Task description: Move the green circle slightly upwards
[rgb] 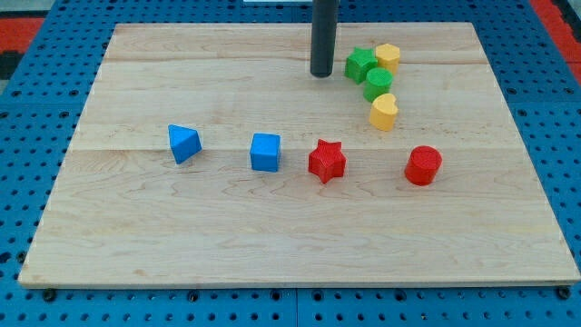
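Note:
The green circle (379, 84) sits near the view's top right, in a tight cluster. It touches a green star (360, 64) at its upper left, and a yellow heart (384, 112) just below it. A yellow hexagon (388, 57) lies above it, beside the star. My tip (321, 74) rests on the board left of the green star, about a block's width from it, and up-left of the green circle.
A blue triangle (183, 143), a blue cube (266, 152), a red star (327, 161) and a red cylinder (423, 165) lie in a row across the middle of the wooden board (182, 236). The board's top edge is close above the cluster.

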